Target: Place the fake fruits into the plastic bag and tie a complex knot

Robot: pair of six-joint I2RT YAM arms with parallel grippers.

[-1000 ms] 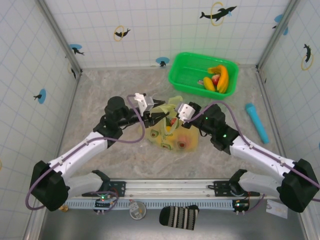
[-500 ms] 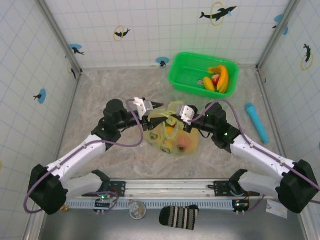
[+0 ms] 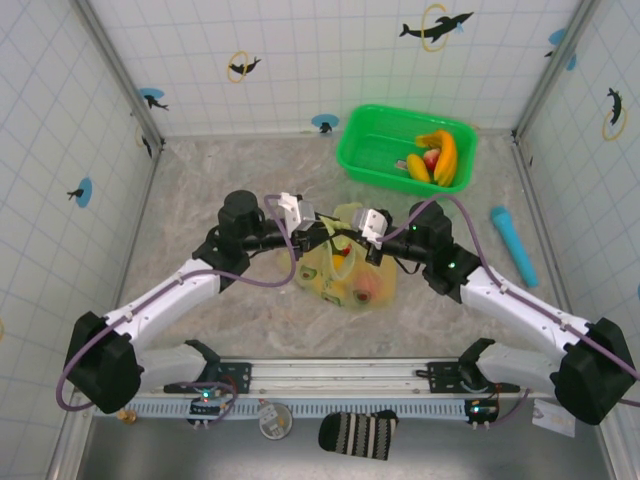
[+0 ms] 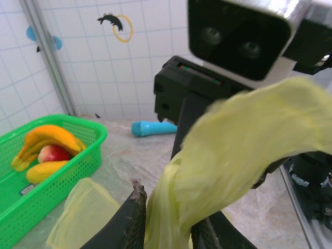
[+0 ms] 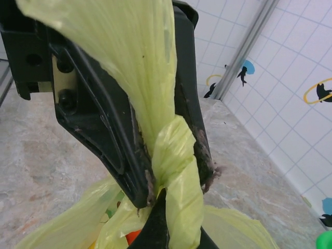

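Note:
The plastic bag (image 3: 345,280), yellow-green and translucent, lies mid-table with fake fruits (image 3: 364,287) showing through it. Its handle strip (image 4: 228,135) rises between both grippers. My left gripper (image 4: 168,212) is closing on this strip, its fingers on both sides, and from above it (image 3: 322,237) sits at the bag's top left. My right gripper (image 5: 166,223) is shut on the same strip (image 5: 176,155), just below the left gripper (image 5: 176,181). The strip is twisted there; I cannot tell whether it forms a knot. More fake fruits, bananas (image 3: 441,156) and a red one (image 4: 52,154), lie in a basket.
A rigid green basket (image 3: 372,150) stands at the back right, left of centre in the left wrist view (image 4: 78,166). A cyan cylinder (image 3: 513,243) lies at the right of the table. Tiled walls enclose the table on three sides.
My left gripper partly closed on the handle strip. The right gripper stayed shut, shifting the bag's top slightly.

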